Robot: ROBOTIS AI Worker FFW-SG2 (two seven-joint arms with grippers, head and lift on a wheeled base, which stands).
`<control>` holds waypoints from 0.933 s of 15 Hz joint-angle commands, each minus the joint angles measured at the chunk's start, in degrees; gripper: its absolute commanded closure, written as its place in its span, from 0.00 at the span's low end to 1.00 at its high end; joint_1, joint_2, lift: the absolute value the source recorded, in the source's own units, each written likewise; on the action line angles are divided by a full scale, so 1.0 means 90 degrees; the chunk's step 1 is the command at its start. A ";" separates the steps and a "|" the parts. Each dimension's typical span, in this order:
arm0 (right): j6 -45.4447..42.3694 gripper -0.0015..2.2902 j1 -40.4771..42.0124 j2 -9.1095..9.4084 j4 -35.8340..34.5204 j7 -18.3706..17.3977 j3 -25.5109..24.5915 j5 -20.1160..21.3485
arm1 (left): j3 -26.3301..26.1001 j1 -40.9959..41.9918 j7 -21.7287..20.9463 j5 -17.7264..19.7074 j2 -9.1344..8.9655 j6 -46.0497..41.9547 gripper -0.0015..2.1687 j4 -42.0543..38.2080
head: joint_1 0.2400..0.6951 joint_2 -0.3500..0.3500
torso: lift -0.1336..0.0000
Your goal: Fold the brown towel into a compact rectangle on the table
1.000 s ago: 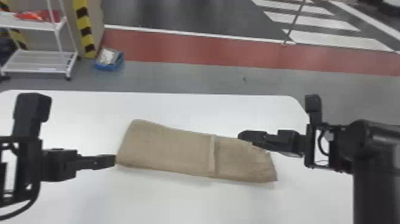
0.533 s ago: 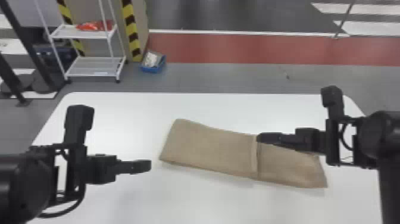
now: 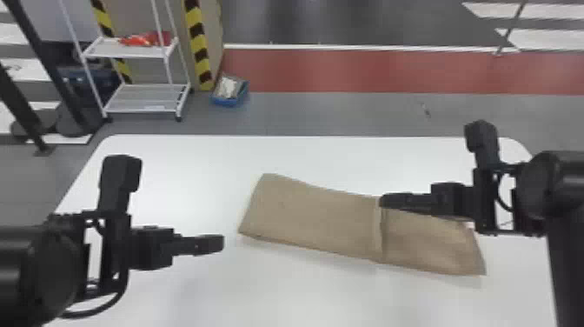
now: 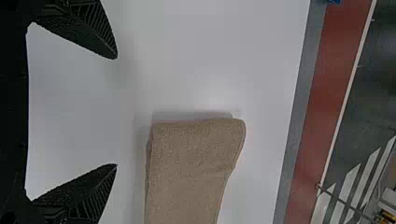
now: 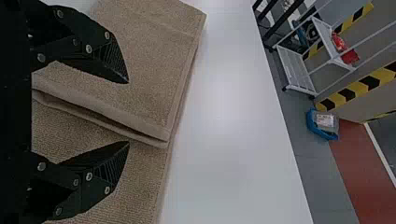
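Plainly, a white table with rounded far corners carries everything. Grey floor lies behind it, then a red strip edged in white and darker floor. Off to the left stand a white rack with something red on its upper shelf and a yellow-and-black striped post; a blue bin sits beside the post.

The brown towel lies flat on the table as a long strip, mostly between the grippers. Its long axis runs left to right, slanting so the right end comes nearer the robot. A hem crosses the strip right of its middle, where the upper layer from the left stops on the lower one.

The left gripper is just beside the towel's left end, its fingers wide apart and empty. The right gripper is over the hem near the towel's far edge, its fingers also apart, one to each side of the hem.
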 commanded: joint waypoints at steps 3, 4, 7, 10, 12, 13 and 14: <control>0.0033 0.22 -0.0090 -0.0058 0.0256 -0.0018 0.0056 0.0051 | 0.0088 0.0010 -0.0009 0.0042 0.0015 0.0027 0.03 -0.0003 | 1.00 0.48 | 0.07; 0.0033 0.22 -0.0129 -0.0058 0.0363 -0.0018 0.0134 0.0090 | 0.0088 0.0001 -0.0009 0.0051 0.0015 0.0027 0.03 -0.0003 | 1.00 0.48 | 0.07; 0.0033 0.22 -0.0314 -0.0077 0.0637 -0.0018 0.0349 0.0237 | 0.0127 0.0020 -0.0029 0.0061 0.0054 0.0027 0.03 0.0007 | 1.00 0.49 | 0.07; 0.0033 0.25 -0.0373 -0.0067 0.0803 -0.0018 0.0476 0.0286 | 0.0156 0.0030 -0.0058 0.0061 0.0083 0.0027 0.03 0.0007 | 1.00 0.50 | 0.07; 0.0033 0.25 -0.0451 -0.0097 0.0891 -0.0018 0.0583 0.0344 | 0.0185 0.0040 -0.0068 0.0071 0.0083 0.0027 0.03 -0.0003 | 1.00 0.51 | 0.07; 0.0033 0.25 -0.0480 -0.0165 0.0891 -0.0018 0.0642 0.0325 | 0.0195 0.0049 -0.0068 0.0071 0.0083 0.0027 0.03 0.0007 | 1.00 0.51 | 0.07; 0.0033 0.25 -0.0490 -0.0204 0.0891 -0.0018 0.0661 0.0315 | 0.0195 0.0049 -0.0068 0.0071 0.0083 0.0027 0.03 0.0017 | 1.00 0.51 | 0.07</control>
